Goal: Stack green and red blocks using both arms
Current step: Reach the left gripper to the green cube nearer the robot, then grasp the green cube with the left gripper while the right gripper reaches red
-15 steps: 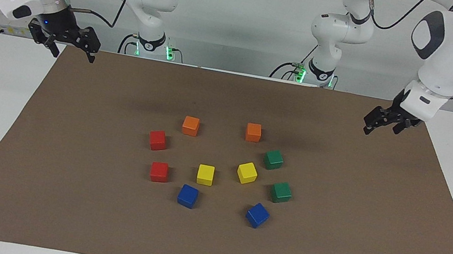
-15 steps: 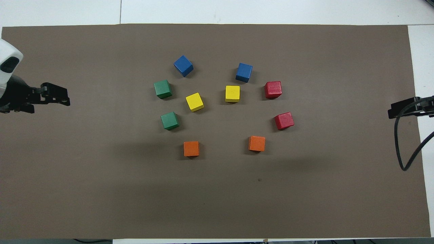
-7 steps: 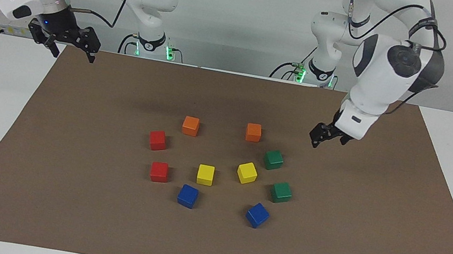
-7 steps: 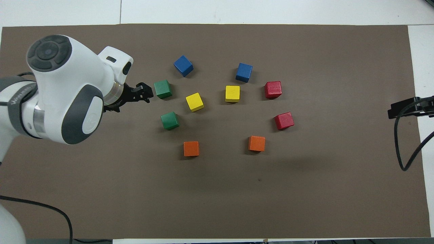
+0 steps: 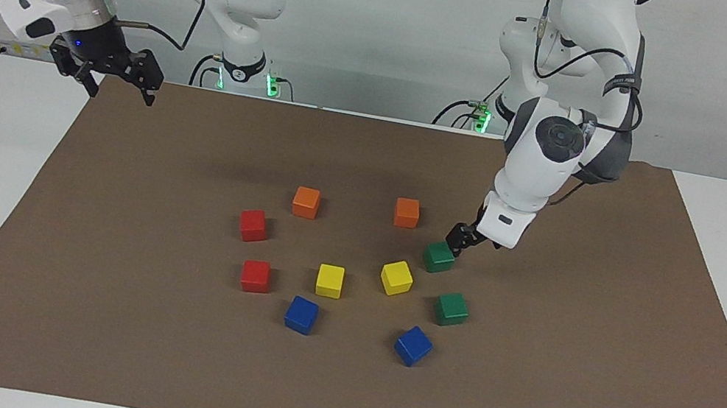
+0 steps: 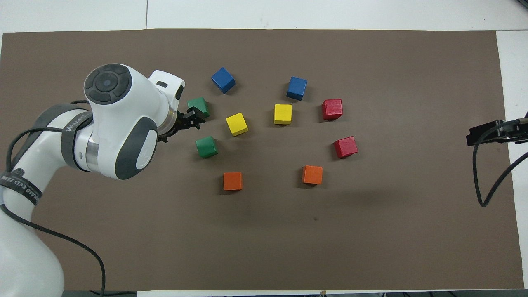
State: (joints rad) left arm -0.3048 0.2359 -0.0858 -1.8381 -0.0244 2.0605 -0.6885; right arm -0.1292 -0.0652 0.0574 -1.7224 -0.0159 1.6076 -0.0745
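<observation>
Two green blocks lie toward the left arm's end of the cluster, one nearer to the robots than the other. Two red blocks lie toward the right arm's end, also seen from overhead. My left gripper is open and holds nothing. It hangs low, near the two green blocks but still above them. My right gripper waits open and raised over the mat at its own end.
All blocks lie singly on a brown mat on the white table. Two orange blocks lie nearest the robots. Two yellow blocks are in the middle, and two blue blocks lie farthest.
The left arm swung in from its end of the mat and came down to the green blocks. The right gripper barely shifted. No block moved.
</observation>
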